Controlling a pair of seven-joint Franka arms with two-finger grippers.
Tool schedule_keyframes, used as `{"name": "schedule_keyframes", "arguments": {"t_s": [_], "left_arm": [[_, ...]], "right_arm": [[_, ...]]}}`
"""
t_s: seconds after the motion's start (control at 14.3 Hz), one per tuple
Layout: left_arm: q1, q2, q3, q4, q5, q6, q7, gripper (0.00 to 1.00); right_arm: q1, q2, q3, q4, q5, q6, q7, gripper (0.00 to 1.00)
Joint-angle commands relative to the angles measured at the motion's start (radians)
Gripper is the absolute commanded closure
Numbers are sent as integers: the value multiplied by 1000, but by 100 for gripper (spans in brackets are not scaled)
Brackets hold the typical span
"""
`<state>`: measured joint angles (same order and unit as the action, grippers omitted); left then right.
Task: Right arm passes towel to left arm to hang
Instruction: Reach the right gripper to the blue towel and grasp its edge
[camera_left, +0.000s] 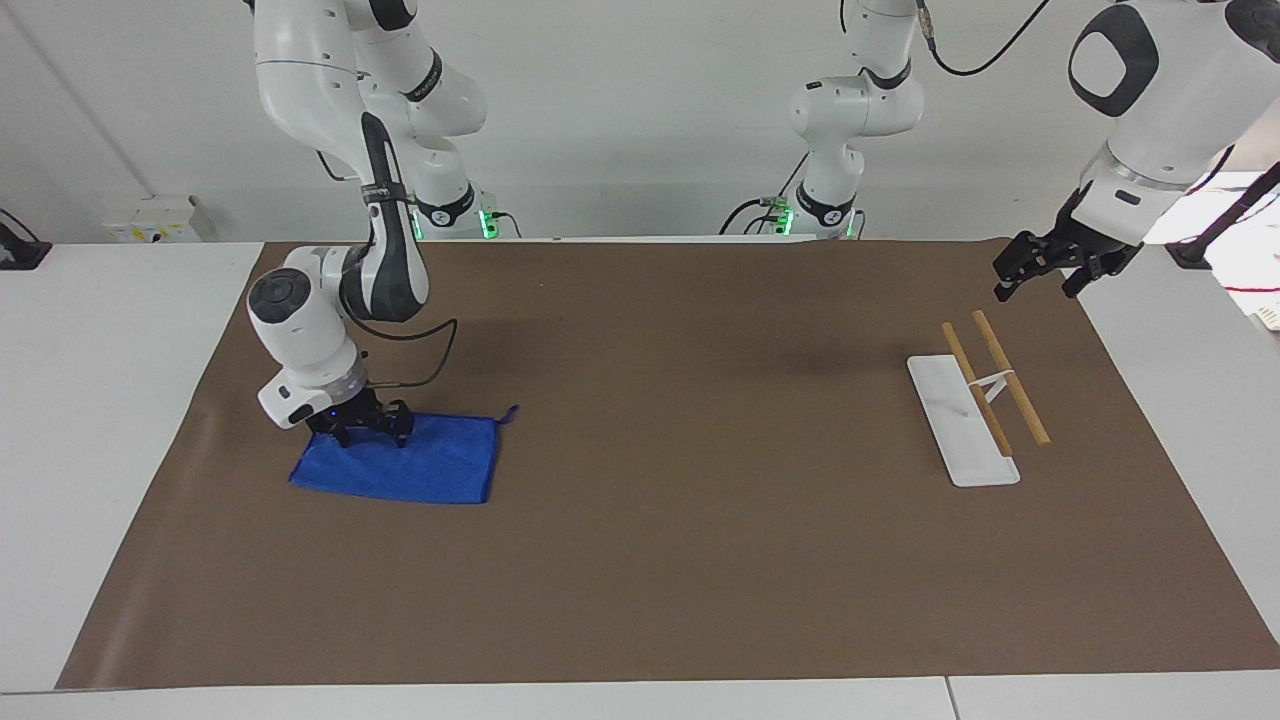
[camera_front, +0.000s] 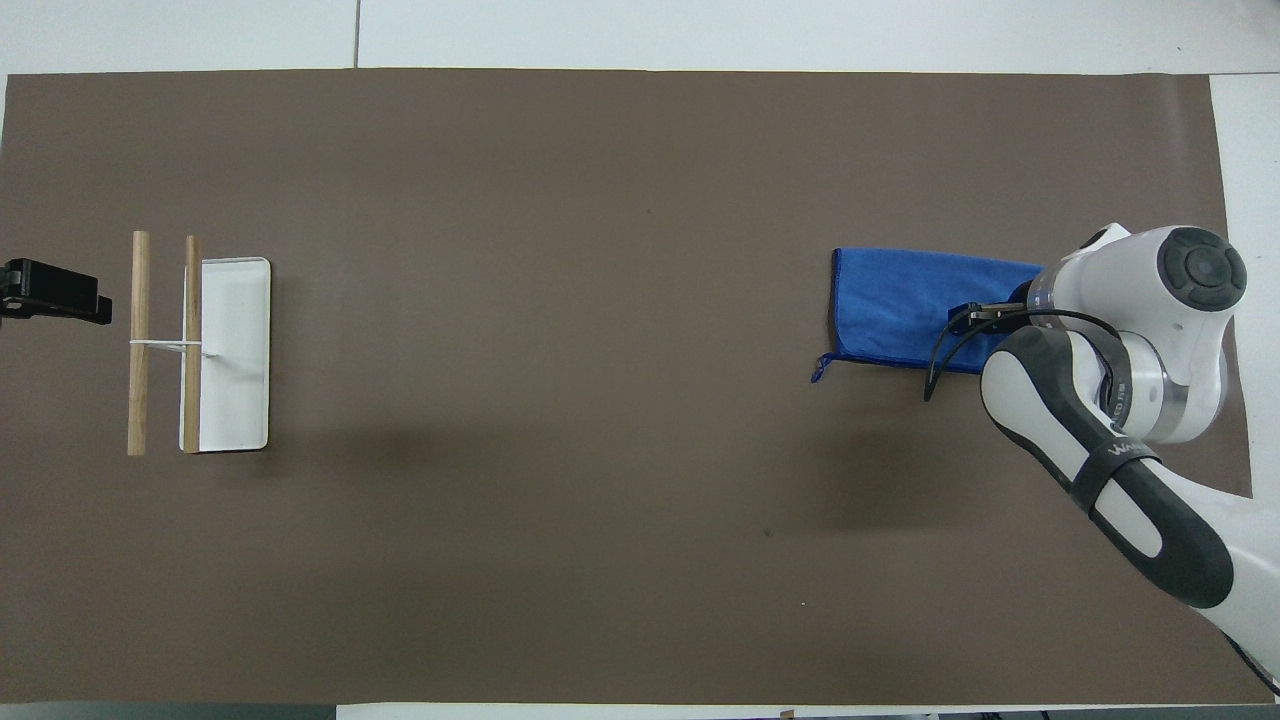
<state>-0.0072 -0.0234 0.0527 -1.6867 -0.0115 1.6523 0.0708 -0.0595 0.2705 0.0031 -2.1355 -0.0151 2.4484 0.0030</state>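
my right gripper: down over the blue towel's end | towel: flat on the brown mat | left gripper: parked beside the wooden-rail rack, white tray alongside

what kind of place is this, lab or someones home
Most likely a robotics lab, not a home: two white robot arms stand at a table covered by a brown mat, with only a blue towel and a small white rack with wooden rails laid out, against plain white walls.

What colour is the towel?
Bright blue. The towel shows best in the overhead view.
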Motion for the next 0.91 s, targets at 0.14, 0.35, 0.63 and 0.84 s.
{"name": "schedule_keyframes", "arguments": {"t_s": [0.14, 0.35, 0.63, 0.84], "left_arm": [[-1, -26, -2, -24, 21, 6, 4, 0], [-1, -26, -2, -24, 21, 6, 4, 0], [-1, -26, -2, -24, 21, 6, 4, 0], [-1, -26, -2, -24, 21, 6, 4, 0]], "right_arm": [[-7, -10, 8, -32, 26, 17, 11, 100], [10, -16, 9, 11, 56, -29, 34, 100], [64, -54, 12, 251, 104, -302, 80, 100], [127, -50, 17, 412, 194, -406, 243, 100]]}}
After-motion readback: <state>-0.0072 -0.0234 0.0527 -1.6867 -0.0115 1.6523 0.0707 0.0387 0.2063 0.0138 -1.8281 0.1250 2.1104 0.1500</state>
